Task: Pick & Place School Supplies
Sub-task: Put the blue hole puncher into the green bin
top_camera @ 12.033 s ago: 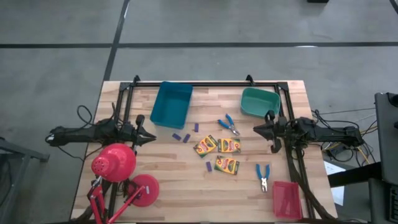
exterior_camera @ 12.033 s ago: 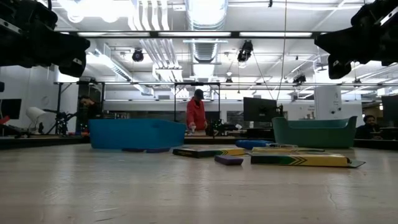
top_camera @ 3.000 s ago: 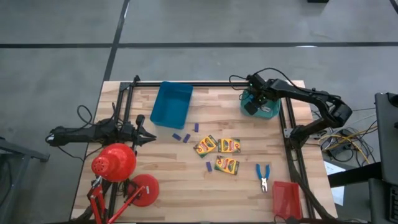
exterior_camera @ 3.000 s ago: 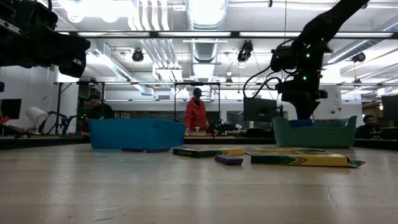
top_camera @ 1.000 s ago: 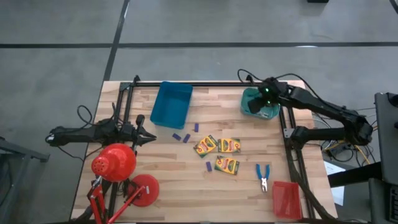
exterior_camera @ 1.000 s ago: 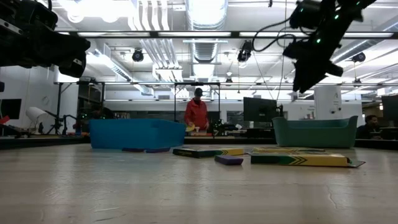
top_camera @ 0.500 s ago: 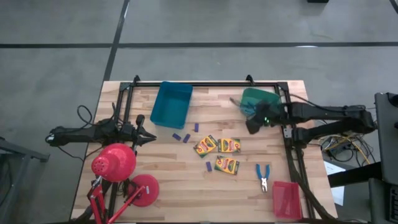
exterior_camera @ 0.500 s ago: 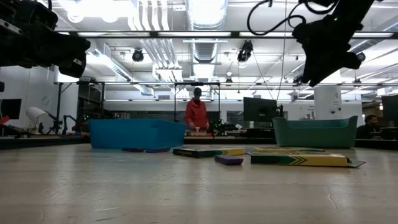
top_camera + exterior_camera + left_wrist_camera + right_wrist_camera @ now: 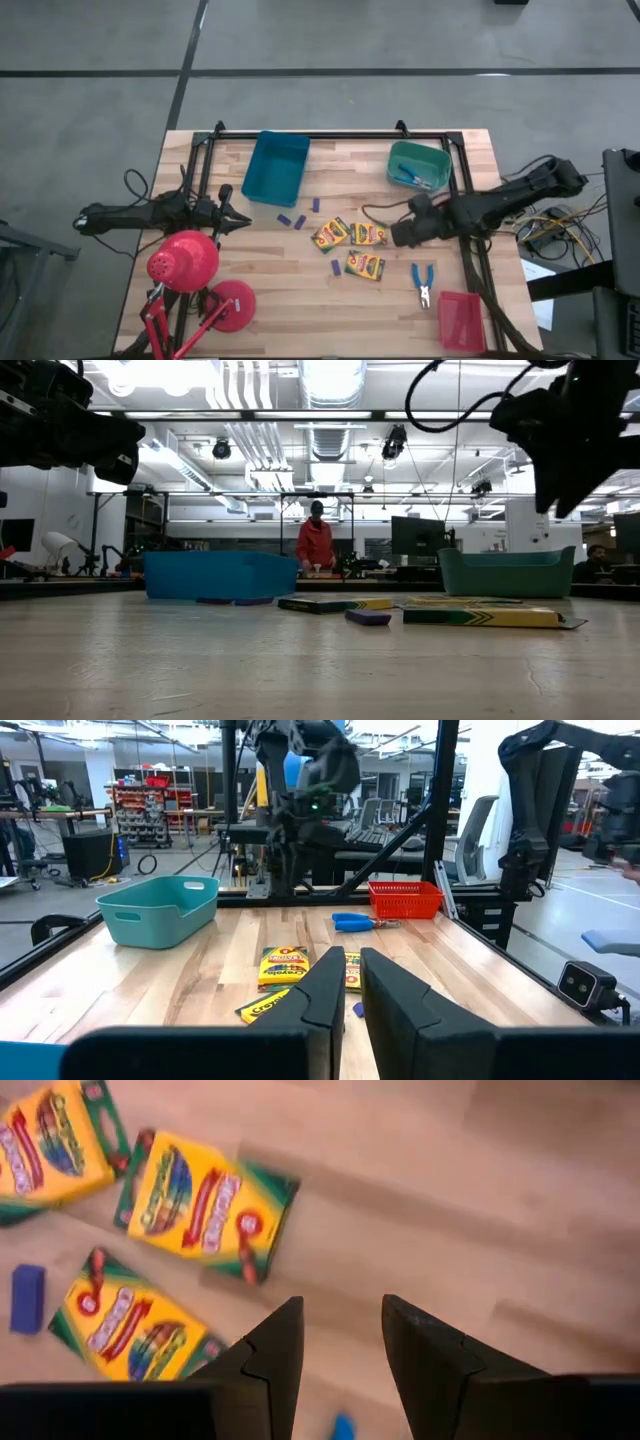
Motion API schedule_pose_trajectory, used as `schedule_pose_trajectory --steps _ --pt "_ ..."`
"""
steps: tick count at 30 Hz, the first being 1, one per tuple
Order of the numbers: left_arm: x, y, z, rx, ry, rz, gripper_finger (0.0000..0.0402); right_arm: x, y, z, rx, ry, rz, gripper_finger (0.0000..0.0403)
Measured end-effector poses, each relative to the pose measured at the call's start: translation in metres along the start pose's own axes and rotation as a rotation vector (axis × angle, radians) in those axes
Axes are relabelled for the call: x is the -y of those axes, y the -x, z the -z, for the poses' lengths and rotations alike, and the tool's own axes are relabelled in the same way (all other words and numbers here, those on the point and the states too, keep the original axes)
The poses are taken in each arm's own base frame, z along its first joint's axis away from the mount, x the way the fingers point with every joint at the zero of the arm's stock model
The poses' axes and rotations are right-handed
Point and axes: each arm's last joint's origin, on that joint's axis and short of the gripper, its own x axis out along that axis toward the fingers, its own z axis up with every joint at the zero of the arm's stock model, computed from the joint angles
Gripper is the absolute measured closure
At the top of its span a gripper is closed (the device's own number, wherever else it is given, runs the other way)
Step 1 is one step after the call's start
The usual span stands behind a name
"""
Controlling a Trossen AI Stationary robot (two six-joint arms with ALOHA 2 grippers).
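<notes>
Just beside the crayon boxes, right gripper open, empty.

blue tray; teal tray; red tray; red desk lamp

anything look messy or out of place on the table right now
Nothing looks damaged. The three crayon boxes lie loose mid-table at mixed angles with purple sticks scattered beside them. One pair of pliers lies near the red tray; another sits in the teal tray.
</notes>
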Motion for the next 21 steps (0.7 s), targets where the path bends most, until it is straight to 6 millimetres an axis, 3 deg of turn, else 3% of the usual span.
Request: schedule_pose_trajectory --steps 14,21 --pt "0.0 0.0 0.0 0.0 0.0 0.0 0.0361 -0.049 0.005 0.061 -0.121 0.088 0.156 0.0268" --pt "0.0 0.0 0.0 0.0 0.0 0.0 0.0362 -0.053 0.007 0.085 -0.072 0.039 0.276 0.0272"
